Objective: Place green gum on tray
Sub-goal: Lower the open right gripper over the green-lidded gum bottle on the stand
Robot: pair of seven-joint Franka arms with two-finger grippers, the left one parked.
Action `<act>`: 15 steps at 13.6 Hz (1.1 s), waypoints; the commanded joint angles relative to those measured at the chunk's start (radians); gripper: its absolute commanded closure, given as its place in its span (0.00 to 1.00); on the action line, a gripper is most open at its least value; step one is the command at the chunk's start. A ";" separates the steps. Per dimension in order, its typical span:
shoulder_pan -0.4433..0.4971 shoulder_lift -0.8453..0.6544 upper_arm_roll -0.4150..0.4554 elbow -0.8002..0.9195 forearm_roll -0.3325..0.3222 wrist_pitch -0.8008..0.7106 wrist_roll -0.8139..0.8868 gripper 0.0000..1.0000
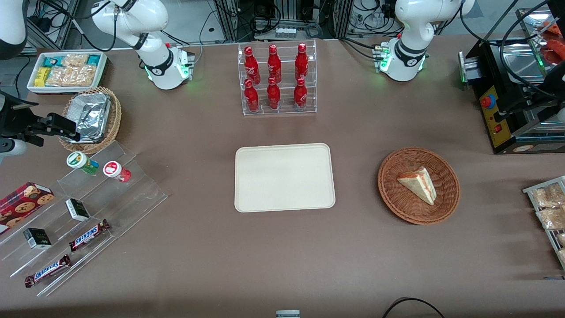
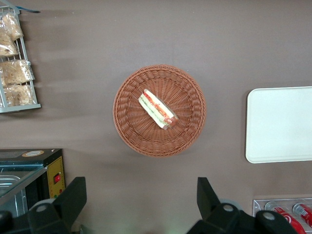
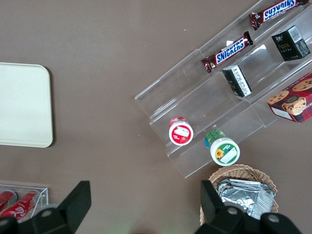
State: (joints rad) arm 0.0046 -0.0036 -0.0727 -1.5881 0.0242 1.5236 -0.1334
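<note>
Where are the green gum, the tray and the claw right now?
green gum [image 3: 224,150]: right wrist view, on its white lid.
tray [image 1: 284,176]: front view, bare middle of its floor.
claw [image 3: 144,207]: right wrist view, open, midway between fingertips, above the table beside the gum.

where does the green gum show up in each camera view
Front view: green gum on the clear stepped rack, beside the red gum; the gripper shows at the left edge of the foil basket, jaws open.
Right wrist view: green gum beside the red gum.
Left wrist view: not in it.
Shared landmark: tray.
</note>
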 commanded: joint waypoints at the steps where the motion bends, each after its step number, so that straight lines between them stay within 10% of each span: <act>1: 0.011 0.014 -0.007 0.037 0.000 -0.020 0.014 0.00; 8: 0.006 -0.041 -0.039 -0.157 -0.009 0.079 -0.020 0.00; 15: 0.009 -0.171 -0.157 -0.522 -0.010 0.456 -0.458 0.00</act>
State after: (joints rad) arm 0.0076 -0.1014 -0.1981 -1.9702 0.0236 1.8571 -0.4810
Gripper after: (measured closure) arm 0.000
